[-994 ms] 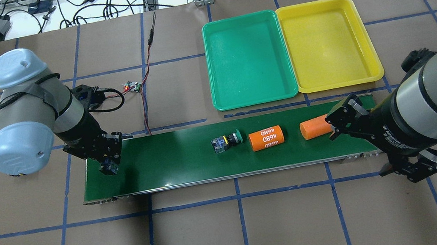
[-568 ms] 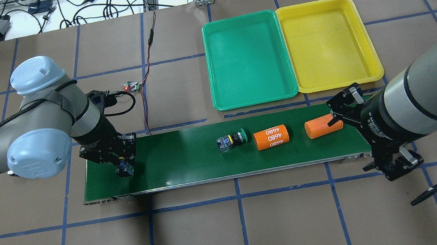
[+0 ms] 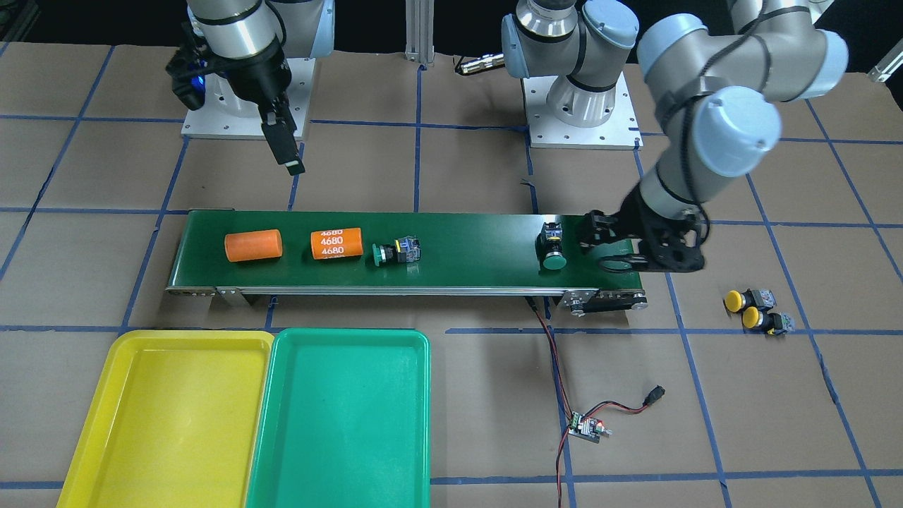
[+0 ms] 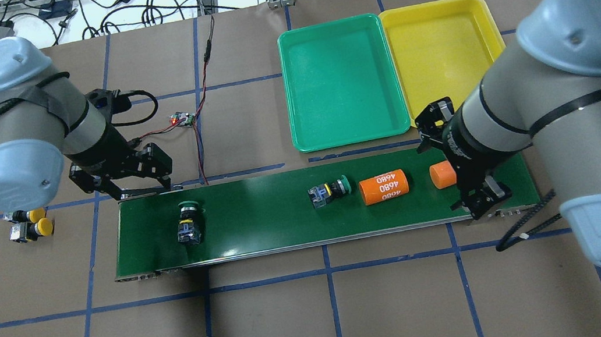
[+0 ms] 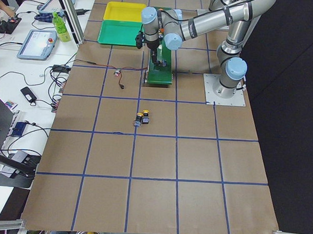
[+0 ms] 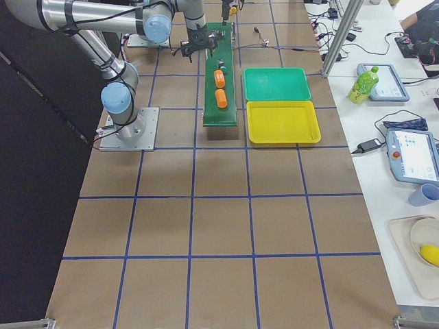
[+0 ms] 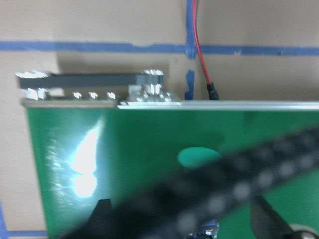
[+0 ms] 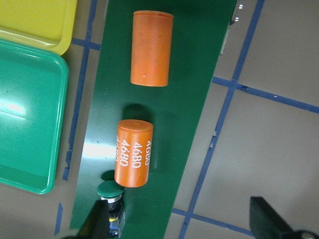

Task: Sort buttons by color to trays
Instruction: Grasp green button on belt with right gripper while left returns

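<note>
One green button (image 4: 189,222) lies on the conveyor belt's left end, also in the left wrist view (image 7: 199,157). Another green button (image 4: 329,191) lies mid-belt. Two yellow buttons (image 4: 29,223) lie on the table left of the belt. The teal-green tray (image 4: 343,81) and the yellow tray (image 4: 450,59) sit beyond the belt with nothing in them. My left gripper (image 4: 163,171) is open and empty, just past the belt's far edge above the first green button. My right gripper (image 8: 184,224) is open and empty, high over the belt's right part.
Two orange cylinders lie on the dark green belt (image 4: 260,215): one printed "4680" (image 4: 384,187), one plain (image 4: 442,174) partly under my right arm. A small circuit board (image 4: 182,119) with red and black wires lies behind the belt's left end.
My left gripper let go of the green button on the belt's left end and drew back past the far edge. The belt's things shifted right. My right arm swung in over the belt.
</note>
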Motion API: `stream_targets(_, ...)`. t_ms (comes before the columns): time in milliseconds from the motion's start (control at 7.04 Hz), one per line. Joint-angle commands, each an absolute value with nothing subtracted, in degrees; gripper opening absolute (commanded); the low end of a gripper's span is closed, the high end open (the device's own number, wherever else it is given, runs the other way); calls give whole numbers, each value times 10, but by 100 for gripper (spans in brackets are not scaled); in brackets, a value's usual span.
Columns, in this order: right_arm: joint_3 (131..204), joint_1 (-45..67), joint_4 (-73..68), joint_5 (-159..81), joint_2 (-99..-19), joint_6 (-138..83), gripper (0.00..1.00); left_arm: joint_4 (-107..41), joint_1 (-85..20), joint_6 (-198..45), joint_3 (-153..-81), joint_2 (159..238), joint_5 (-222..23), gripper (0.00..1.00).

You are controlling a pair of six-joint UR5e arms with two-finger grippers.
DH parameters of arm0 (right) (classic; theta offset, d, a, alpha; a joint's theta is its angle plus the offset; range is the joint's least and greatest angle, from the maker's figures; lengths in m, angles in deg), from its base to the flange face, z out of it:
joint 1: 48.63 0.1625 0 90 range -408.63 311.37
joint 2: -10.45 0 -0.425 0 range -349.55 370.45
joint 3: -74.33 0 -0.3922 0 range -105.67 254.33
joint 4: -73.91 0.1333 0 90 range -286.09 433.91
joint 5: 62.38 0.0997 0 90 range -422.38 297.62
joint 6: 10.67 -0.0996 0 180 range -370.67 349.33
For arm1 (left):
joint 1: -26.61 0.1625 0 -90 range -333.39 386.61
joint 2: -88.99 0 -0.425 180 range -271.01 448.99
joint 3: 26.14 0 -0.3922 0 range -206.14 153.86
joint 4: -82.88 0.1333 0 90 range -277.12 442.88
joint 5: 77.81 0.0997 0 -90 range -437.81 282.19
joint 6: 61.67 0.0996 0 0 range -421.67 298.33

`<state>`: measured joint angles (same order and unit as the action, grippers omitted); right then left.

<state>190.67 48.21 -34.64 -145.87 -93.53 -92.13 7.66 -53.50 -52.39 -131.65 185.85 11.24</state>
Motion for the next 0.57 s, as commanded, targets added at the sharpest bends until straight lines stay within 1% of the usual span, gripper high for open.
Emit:
stream_targets(0, 1861, 538, -412, -1464, -834, -973, 100, 92, -431, -367, -1250, 1926, 158, 100)
stream_targets(142, 1850, 544, -411, -1485, -788, -1005, 100, 130, -388, -284, -1218, 1972, 167, 100)
stream_targets(284, 1846, 545, -418, -1482, -754, -1013, 100, 159, -350, -248, -1213, 2017, 177, 100)
stream_targets(426, 1846, 545, -439, -1483, -746, -1019, 100, 209, -314, -218, -1215, 2045, 176, 100)
